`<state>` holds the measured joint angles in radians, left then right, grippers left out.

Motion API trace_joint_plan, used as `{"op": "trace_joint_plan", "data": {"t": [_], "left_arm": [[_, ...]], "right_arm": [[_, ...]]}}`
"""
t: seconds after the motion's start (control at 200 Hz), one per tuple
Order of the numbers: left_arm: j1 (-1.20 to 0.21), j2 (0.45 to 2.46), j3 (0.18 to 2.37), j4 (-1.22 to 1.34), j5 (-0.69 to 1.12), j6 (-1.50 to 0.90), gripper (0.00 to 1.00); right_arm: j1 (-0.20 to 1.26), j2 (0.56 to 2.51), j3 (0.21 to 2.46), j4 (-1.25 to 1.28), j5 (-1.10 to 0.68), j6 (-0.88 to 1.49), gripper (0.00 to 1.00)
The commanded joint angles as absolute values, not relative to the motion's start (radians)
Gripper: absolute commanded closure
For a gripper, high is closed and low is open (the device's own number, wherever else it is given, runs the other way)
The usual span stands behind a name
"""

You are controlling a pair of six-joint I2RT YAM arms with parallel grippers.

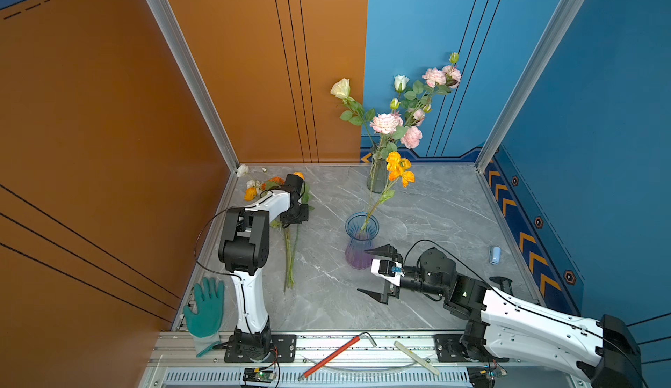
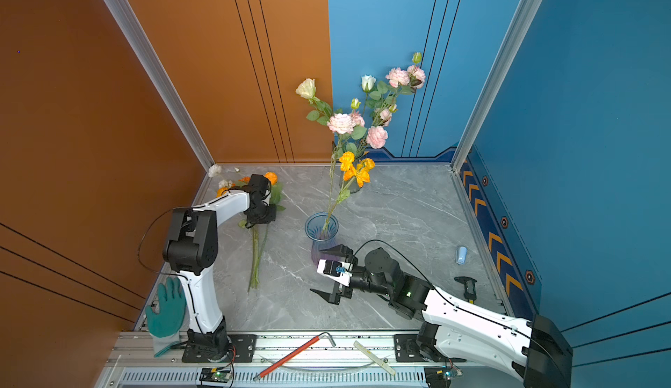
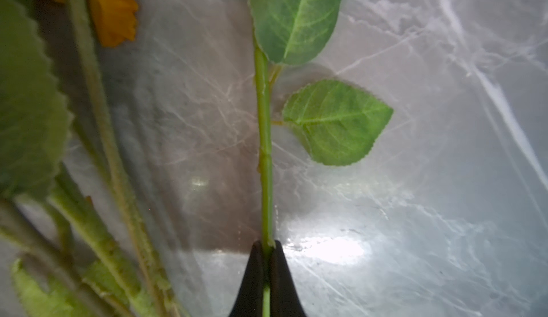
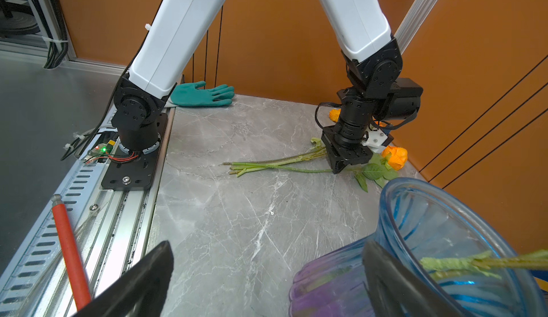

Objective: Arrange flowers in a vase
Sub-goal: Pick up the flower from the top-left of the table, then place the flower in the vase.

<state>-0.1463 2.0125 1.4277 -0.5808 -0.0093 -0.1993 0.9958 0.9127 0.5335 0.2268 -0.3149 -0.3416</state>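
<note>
A bunch of flowers point(image 1: 290, 255) lies on the marble table at the left, with long green stems and orange blooms near the wall. My left gripper point(image 1: 295, 219) reaches down onto it and is shut on one green leafy stem point(image 3: 265, 152); its jaws pinch that stem in the left wrist view. A blue and purple glass vase point(image 1: 361, 239) stands mid-table and holds one orange flower point(image 1: 399, 170) and one pale pink one. My right gripper point(image 1: 361, 270) hovers open just in front of the vase point(image 4: 444, 256), one finger beside its purple base, holding nothing.
A clear vase point(image 1: 377, 179) of pink and cream flowers point(image 1: 385, 123) stands at the back wall. A green glove point(image 1: 207, 304) lies by the left arm's base. A red-handled tool point(image 1: 334, 355) and white strip point(image 1: 415, 357) rest on the front rail. A caliper point(image 1: 503, 284) lies at the right.
</note>
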Motion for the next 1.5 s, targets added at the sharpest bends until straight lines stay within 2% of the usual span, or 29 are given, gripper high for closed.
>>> {"op": "trace_joint_plan", "data": {"t": [0.0,0.13,0.26,0.355,0.531,0.756,0.926,1.196,1.497], "left_arm": [[-0.149,1.866,1.418,-0.607,0.045,-0.198,1.00],[-0.144,1.695,1.388,-0.606,0.142,-0.218,1.00],[-0.181,1.495,1.333,-0.538,0.192,-0.255,1.00],[-0.283,1.324,1.273,-0.402,0.145,-0.253,1.00],[-0.554,1.100,1.179,-0.020,-0.058,-0.173,1.00],[-0.801,1.073,1.240,0.216,-0.142,-0.046,1.00],[-0.892,1.104,1.241,0.356,-0.152,0.021,1.00],[-0.928,1.149,1.235,0.425,-0.189,0.052,1.00],[-0.901,1.183,0.983,0.589,-0.131,0.014,1.00]], "right_arm": [[0.983,0.910,0.548,0.238,-0.330,-0.326,0.00],[0.971,0.896,0.538,0.257,-0.312,-0.299,0.00],[0.895,0.850,0.504,0.337,-0.339,-0.200,0.00],[0.815,0.826,0.489,0.384,-0.431,-0.117,0.00],[0.772,0.835,0.484,0.409,-0.436,-0.069,0.00],[0.760,0.835,0.485,0.399,-0.410,-0.060,0.00],[0.751,0.844,0.488,0.400,-0.408,-0.048,0.00],[0.740,0.854,0.486,0.409,-0.408,-0.035,0.00],[0.731,0.833,0.476,0.419,-0.391,-0.027,0.00]]}}
